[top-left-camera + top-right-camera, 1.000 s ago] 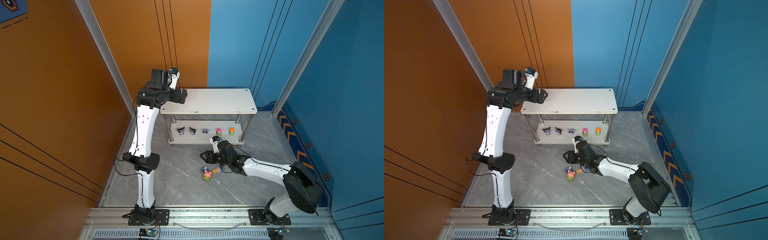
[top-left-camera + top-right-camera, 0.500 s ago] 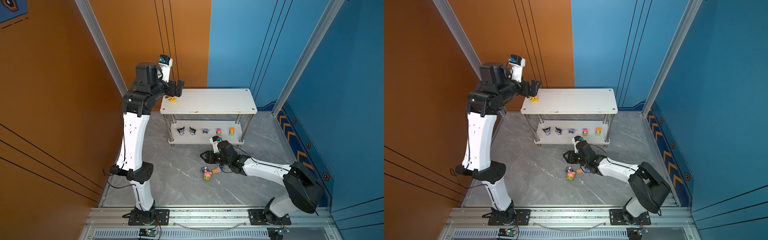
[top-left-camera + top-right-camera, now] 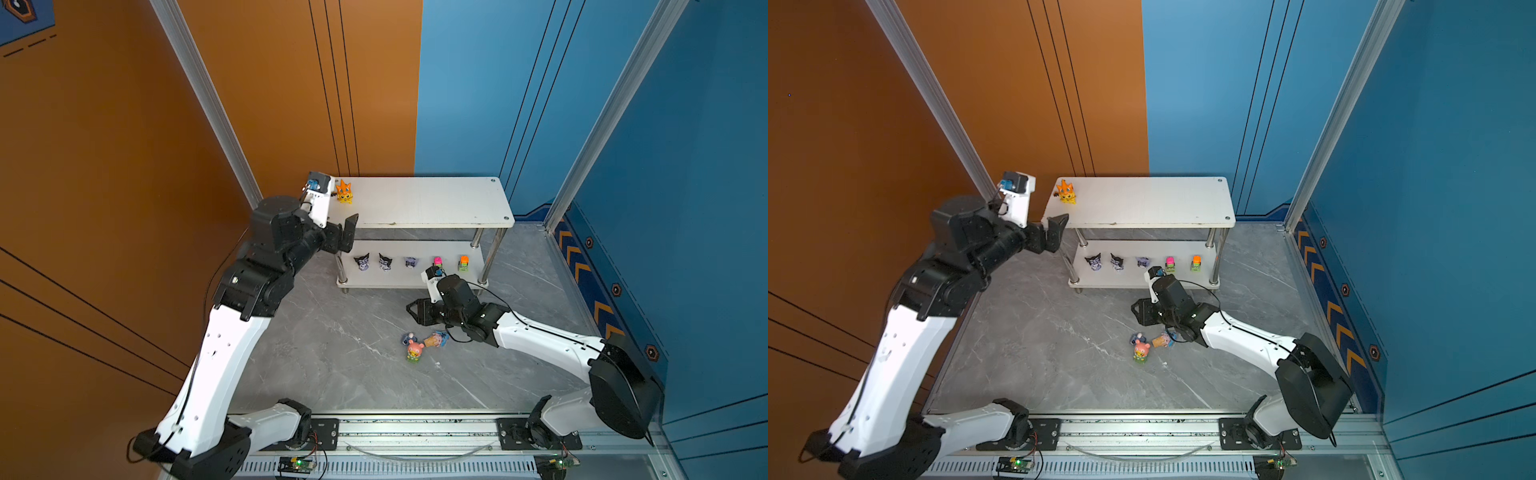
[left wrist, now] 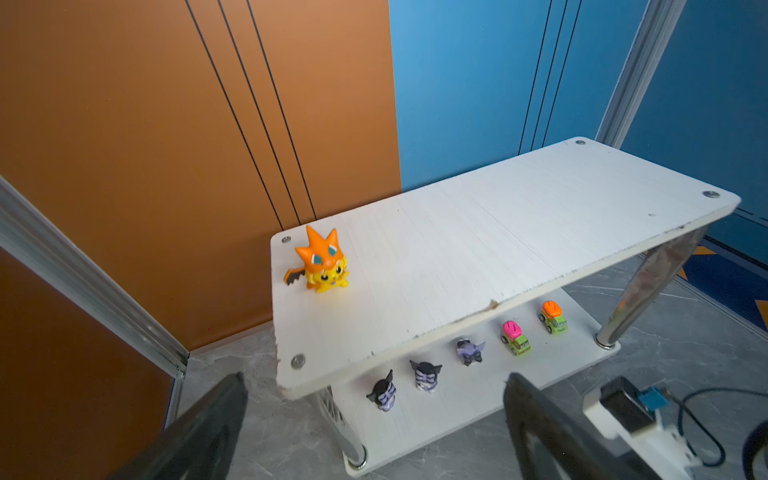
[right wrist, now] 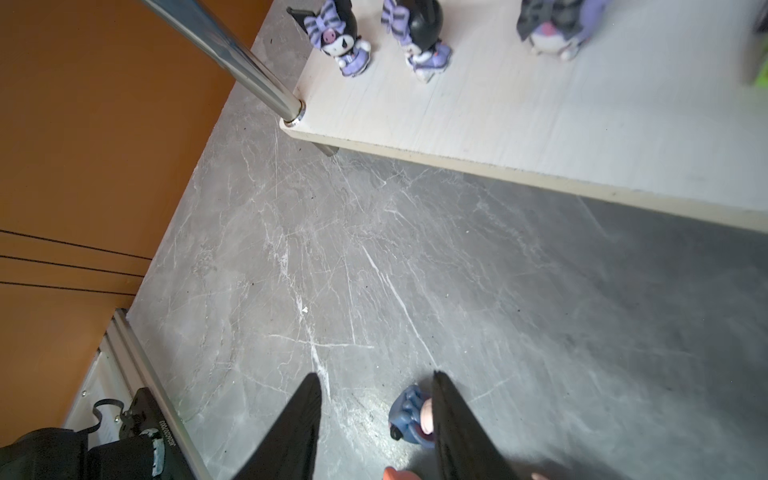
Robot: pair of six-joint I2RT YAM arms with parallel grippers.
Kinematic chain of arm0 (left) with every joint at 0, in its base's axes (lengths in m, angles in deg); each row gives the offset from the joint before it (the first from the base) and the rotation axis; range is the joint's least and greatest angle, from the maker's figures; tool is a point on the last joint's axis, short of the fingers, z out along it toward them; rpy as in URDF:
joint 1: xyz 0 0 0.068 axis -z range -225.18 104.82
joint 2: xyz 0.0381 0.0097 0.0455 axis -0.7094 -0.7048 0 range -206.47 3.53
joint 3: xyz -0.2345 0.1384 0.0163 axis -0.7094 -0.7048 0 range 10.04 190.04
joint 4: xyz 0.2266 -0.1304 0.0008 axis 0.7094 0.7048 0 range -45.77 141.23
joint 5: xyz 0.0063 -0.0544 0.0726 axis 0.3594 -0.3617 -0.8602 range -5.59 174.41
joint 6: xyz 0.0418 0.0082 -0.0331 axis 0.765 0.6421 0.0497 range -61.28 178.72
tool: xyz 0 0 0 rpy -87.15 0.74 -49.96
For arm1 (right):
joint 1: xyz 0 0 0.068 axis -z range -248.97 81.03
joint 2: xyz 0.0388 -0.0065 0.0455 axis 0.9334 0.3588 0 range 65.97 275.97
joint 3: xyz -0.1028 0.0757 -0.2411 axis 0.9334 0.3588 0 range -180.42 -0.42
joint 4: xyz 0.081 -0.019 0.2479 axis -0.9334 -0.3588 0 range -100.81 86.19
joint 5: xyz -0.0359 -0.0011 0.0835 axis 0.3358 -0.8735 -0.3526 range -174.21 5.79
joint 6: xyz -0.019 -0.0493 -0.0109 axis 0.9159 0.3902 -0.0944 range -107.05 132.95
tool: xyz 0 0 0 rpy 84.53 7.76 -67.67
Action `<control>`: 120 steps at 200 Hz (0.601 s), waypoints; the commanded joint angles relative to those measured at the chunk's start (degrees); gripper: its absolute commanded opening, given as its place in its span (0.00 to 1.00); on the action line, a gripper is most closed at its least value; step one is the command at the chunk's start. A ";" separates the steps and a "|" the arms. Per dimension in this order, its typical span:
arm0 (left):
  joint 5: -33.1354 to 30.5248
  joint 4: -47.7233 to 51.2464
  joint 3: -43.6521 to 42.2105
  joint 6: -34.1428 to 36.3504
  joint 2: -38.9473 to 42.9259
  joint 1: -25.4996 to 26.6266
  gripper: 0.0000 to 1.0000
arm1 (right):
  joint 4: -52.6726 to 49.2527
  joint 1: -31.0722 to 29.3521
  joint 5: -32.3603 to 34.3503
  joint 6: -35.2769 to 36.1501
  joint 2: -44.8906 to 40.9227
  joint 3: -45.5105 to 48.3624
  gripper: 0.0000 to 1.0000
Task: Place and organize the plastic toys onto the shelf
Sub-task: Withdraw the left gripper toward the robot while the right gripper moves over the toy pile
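Observation:
The shelf (image 3: 424, 203) (image 3: 1142, 203) stands at the back. An orange spiky creature (image 3: 344, 192) (image 4: 322, 262) stands upright on the top board's back left corner. On the lower board (image 5: 540, 124) stand three black-purple heads (image 3: 385, 262) (image 4: 426, 374) and two green blocks (image 3: 464, 263) (image 4: 517, 338). A pink bear (image 3: 414, 350), a blue one on a cone (image 3: 436, 339) and a grey-blue donkey (image 3: 408, 338) (image 5: 409, 411) lie on the floor. My left gripper (image 3: 349, 232) (image 4: 376, 376) is open and empty off the shelf's front left corner. My right gripper (image 3: 415, 311) (image 5: 376, 376) hangs open over the floor, the donkey beside one finger.
An orange wall (image 3: 124, 166) closes the left side close behind my left arm, the back wall is orange on the left and blue on the right, and a blue wall closes the right side. A metal rail (image 3: 415, 432) runs along the front. The marble floor (image 3: 332, 353) is bare left of the fallen toys.
My left arm has drawn back from the top board and moved up to the shelf's front left corner, leaving the orange creature standing there. The right arm has moved only slightly.

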 commanded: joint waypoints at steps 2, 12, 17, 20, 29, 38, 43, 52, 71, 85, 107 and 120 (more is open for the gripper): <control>0.07 -8.12 -9.08 -5.37 8.39 1.24 0.98 | -6.87 1.90 3.27 3.81 -1.96 -1.50 0.46; 0.64 -6.75 -13.53 -6.70 10.79 2.92 0.98 | -7.38 3.02 2.89 3.50 -2.27 -1.16 0.46; 0.55 -5.68 -15.37 -7.21 11.62 3.96 0.98 | -7.71 3.12 2.78 3.41 -2.39 -1.11 0.46; 0.37 -4.84 -16.19 -7.48 12.27 4.65 0.98 | -7.93 3.12 2.78 3.40 -2.55 -0.99 0.46; -0.75 -2.57 -19.42 -8.36 13.62 6.98 0.98 | -8.74 5.12 2.91 3.40 -2.93 -0.88 0.46; -1.72 -1.42 -23.11 -9.44 15.17 9.60 0.98 | -9.54 5.55 3.32 3.53 -3.53 -0.65 0.46; -2.46 -0.98 -25.24 -9.98 16.21 11.15 0.98 | -10.01 5.73 3.57 3.57 -3.88 -0.47 0.46; -5.13 -0.76 -29.17 -12.05 18.30 14.10 0.98 | -10.58 5.96 4.24 3.67 -4.66 -0.07 0.46; -8.15 -0.86 -36.94 -16.32 21.46 20.80 0.98 | -11.39 6.18 5.61 3.07 -6.18 0.93 0.46; -8.79 -1.87 -41.11 -20.34 22.00 25.79 0.98 | -12.16 6.27 7.99 1.91 -7.27 1.36 0.47; -12.39 -2.91 -45.14 -27.00 19.04 34.66 0.98 | -16.01 6.76 11.35 0.81 -7.98 0.49 0.47; -16.95 -2.96 -46.20 -30.29 16.32 40.17 0.98 | -17.16 6.75 13.13 0.37 -8.86 0.42 0.46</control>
